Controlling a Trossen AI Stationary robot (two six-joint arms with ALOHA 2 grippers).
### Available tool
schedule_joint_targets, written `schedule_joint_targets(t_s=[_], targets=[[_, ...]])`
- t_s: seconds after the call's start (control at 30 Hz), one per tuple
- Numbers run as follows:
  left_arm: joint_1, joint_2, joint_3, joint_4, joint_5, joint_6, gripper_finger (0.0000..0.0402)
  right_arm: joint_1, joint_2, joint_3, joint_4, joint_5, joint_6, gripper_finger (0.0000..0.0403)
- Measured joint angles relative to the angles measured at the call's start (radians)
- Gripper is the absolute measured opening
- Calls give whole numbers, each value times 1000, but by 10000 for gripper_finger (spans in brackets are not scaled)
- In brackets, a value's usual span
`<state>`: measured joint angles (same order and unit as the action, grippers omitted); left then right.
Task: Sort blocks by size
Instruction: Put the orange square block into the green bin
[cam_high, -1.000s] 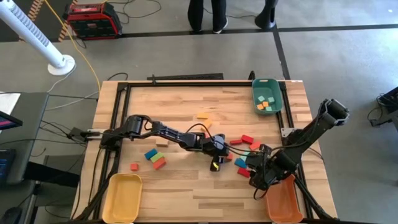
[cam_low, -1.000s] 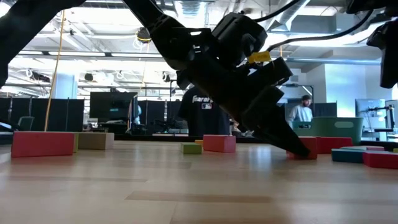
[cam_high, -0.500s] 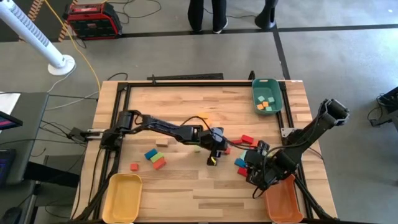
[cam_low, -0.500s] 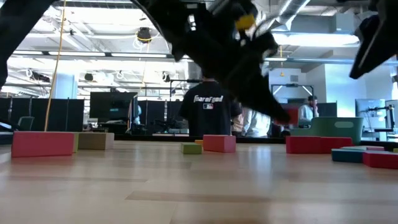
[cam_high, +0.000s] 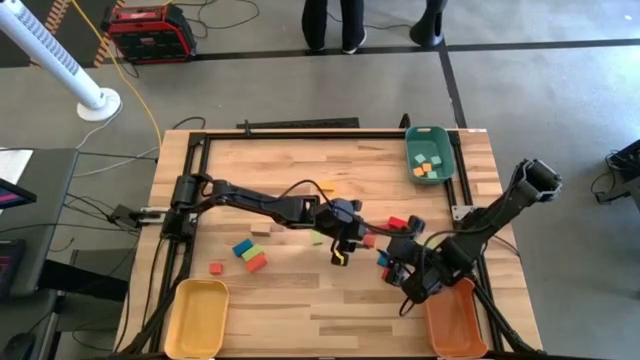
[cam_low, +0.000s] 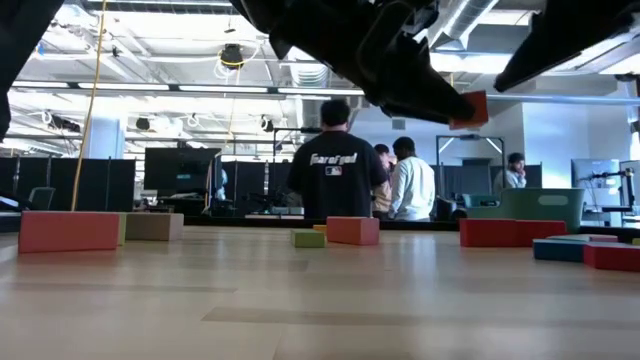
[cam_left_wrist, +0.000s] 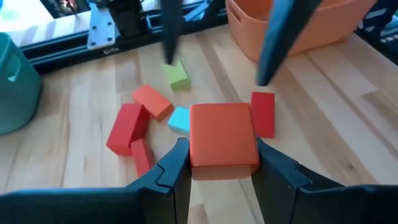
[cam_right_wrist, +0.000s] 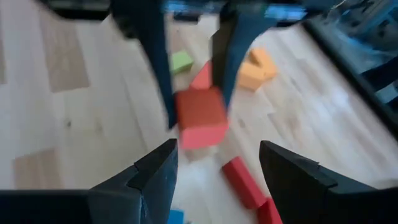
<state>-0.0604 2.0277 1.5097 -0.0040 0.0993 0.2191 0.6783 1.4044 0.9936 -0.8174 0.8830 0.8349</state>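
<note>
My left gripper (cam_high: 362, 240) is over the table's middle, shut on an orange-red cube (cam_left_wrist: 224, 140), which also shows raised above the table in the low view (cam_low: 475, 108). My right gripper (cam_high: 402, 275) is open and empty, just to the right and near side of it; its own fingers (cam_right_wrist: 158, 171) frame the cube (cam_right_wrist: 200, 115). Below lie red bars (cam_left_wrist: 127, 127), an orange block (cam_left_wrist: 151, 101), a green one (cam_left_wrist: 177, 74) and a blue one (cam_left_wrist: 180, 118), all flat on the wood. More blocks (cam_high: 247, 252) lie at the left. My left gripper pinches the orange-red cube by two opposite side faces (cam_left_wrist: 194, 152) between its two fingers. The fingers slant down toward the table's right side. The cube is lifted clear of the table and sits level.
A green tray (cam_high: 432, 155) holding a few small blocks stands at the far right corner. A yellow tray (cam_high: 197, 315) stands at the near left and an orange tray (cam_high: 455, 320) at the near right. People stand in the room beyond the table.
My left gripper, shut on the orange-red cube at the table, has risen and lifted it clear of the other blocks. My right gripper has shifted a little toward the table's left, closer to the left gripper.
</note>
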Motion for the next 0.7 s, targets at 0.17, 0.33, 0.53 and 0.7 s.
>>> schedule_joint_targets(t_s=[0.17,0.33,0.53,0.7], targets=[[-3,0,0,7,0,3,126,-21,0,0,39,13,-52,254],[-5,0,0,21,0,6,126,-30,3,0,111,6,-127,254],[-6,0,0,21,0,7,126,-42,4,0,124,-30,-136,254],[-10,0,0,25,14,7,126,-53,8,0,131,-51,-137,254]])
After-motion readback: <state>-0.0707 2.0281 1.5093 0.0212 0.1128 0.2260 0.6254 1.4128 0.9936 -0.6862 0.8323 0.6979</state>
